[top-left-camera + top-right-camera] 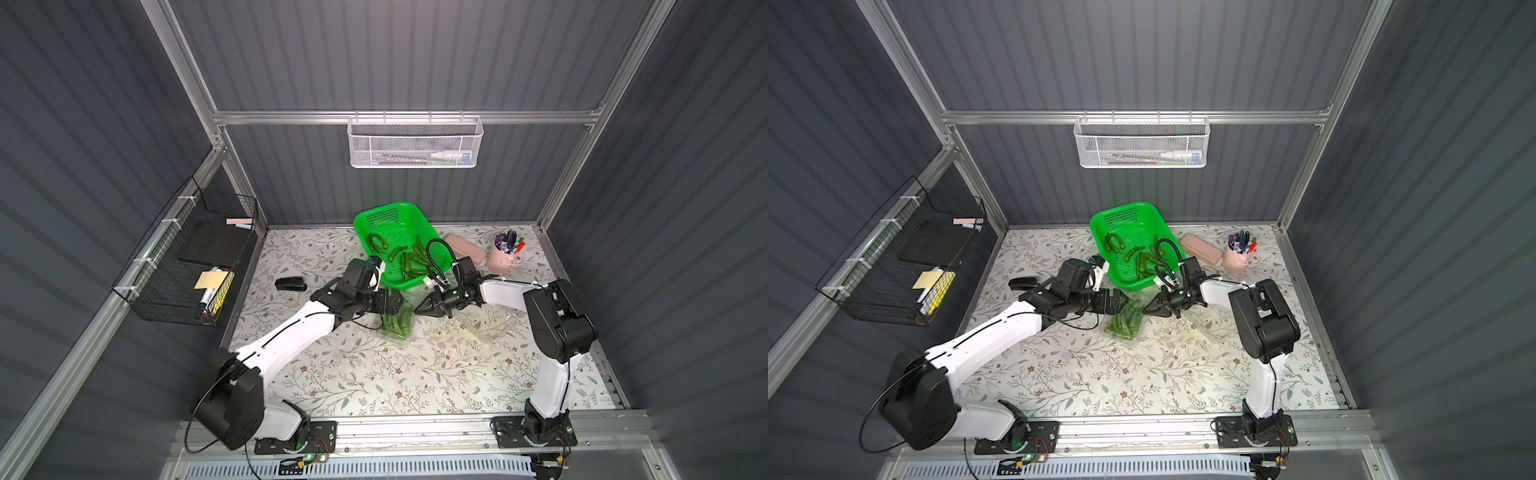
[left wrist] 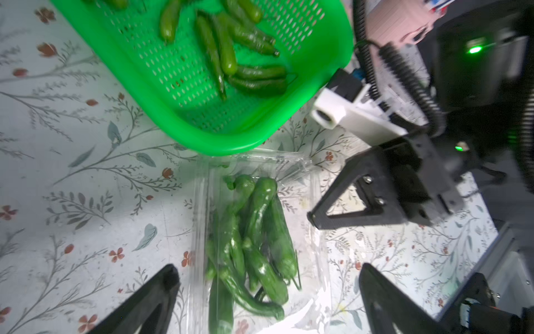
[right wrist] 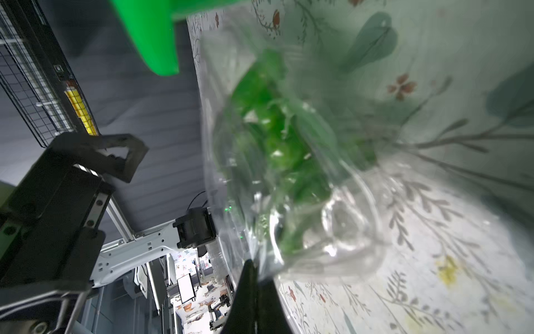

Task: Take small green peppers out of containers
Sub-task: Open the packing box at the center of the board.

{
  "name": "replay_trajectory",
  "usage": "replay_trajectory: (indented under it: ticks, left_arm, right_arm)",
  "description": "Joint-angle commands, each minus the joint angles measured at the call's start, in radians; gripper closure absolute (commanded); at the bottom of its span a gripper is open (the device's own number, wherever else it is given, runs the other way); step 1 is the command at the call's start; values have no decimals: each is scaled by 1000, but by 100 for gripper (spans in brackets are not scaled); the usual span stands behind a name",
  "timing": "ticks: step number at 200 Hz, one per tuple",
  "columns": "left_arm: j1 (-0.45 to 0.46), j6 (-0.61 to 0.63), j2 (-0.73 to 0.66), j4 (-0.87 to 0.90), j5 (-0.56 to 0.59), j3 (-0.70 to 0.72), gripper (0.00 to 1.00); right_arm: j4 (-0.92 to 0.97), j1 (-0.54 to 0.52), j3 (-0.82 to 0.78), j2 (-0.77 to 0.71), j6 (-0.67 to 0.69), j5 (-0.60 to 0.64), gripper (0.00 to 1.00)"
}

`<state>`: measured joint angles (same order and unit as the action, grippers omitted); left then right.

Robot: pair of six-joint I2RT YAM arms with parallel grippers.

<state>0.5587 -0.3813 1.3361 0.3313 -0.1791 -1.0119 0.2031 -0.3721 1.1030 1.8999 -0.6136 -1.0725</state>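
The green basket (image 1: 384, 214) crowds the container (image 2: 309, 245) behind; the table (image 1: 415, 374) in front lies open.

In both top views the basket (image 1: 386, 216) stands at the middle of the frame, at the back of the table (image 1: 374, 374), with small green peppers (image 1: 415, 259) in it. Just below it lies the container (image 1: 397, 328), with more peppers inside. The left tool (image 2: 266, 270) straddles its left end; the right tool (image 1: 417, 309) is at its right edge. A stapler (image 1: 291, 284) lies left of the basket, a cup (image 1: 500, 259) to its right.
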Motion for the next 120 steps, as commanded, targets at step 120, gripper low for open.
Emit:
replay_trajectory:
  ticks: [120]
  left_arm:
    - [284, 118, 189, 79, 276, -209, 1]
  right_arm:
    - [-20, 87, -81, -141, -320, 86, 100]
